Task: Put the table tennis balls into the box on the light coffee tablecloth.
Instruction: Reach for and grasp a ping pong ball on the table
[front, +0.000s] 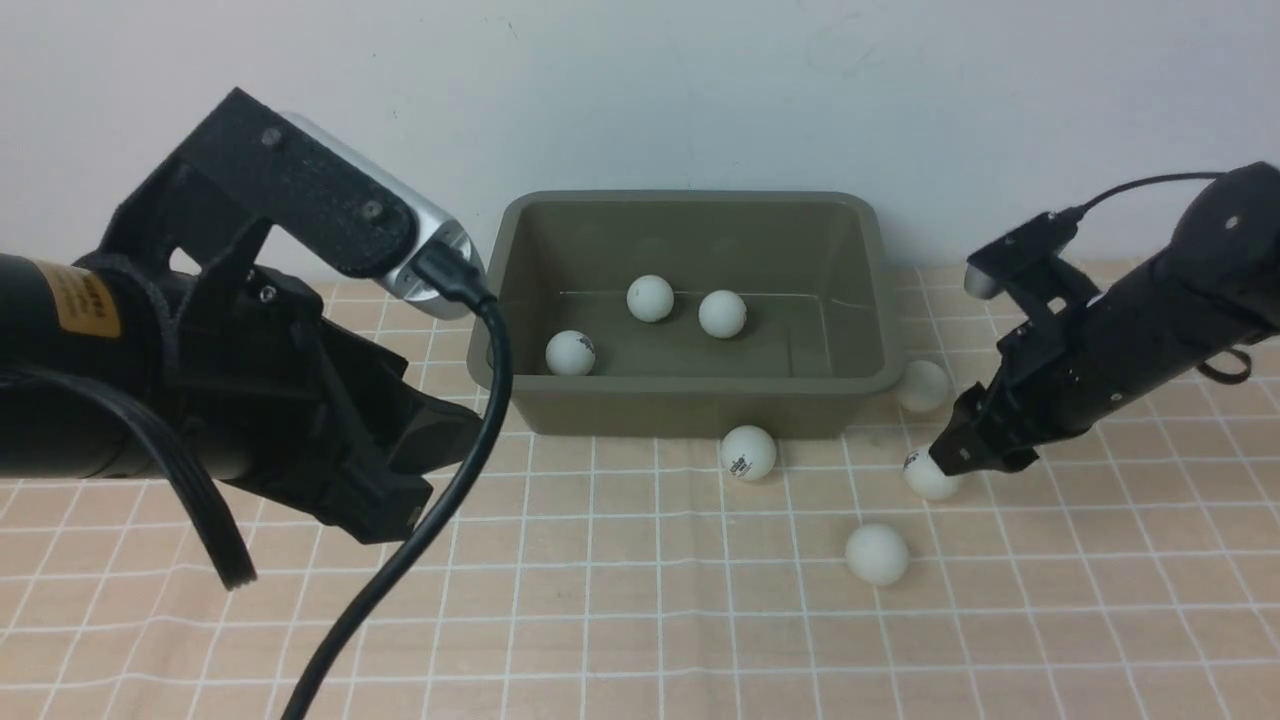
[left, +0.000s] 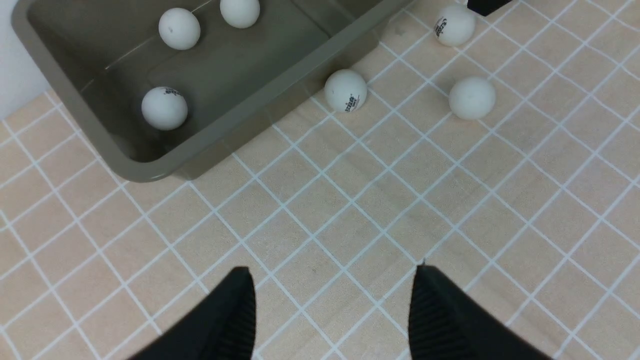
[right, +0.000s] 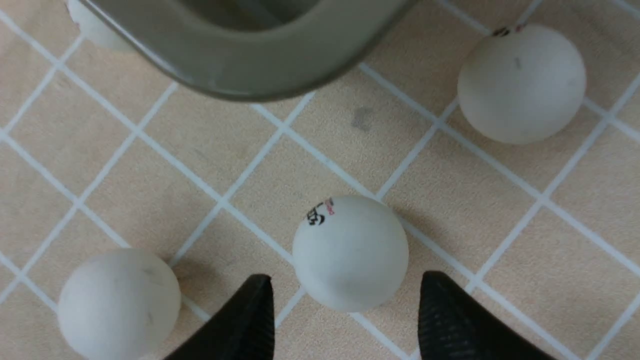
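Note:
The olive-green box (front: 690, 400) stands at the back of the light coffee tablecloth (front: 640, 620) with three table tennis balls (front: 651, 298) inside. Several more white balls lie on the cloth in front of it and to its right. My right gripper (front: 940, 462) is low over one marked ball (front: 930, 478). In the right wrist view that ball (right: 350, 252) sits just ahead of and partly between the fingertips of this open gripper (right: 345, 280), with gaps on both sides. My left gripper (left: 332, 272) hangs open and empty above bare cloth, left of the box.
Loose balls lie at the box's front wall (front: 748, 452), by its right front corner (front: 923, 386) and nearer me (front: 877, 553). The left arm's black cable (front: 440, 520) hangs in front of the box's left end. A white wall rises behind the box.

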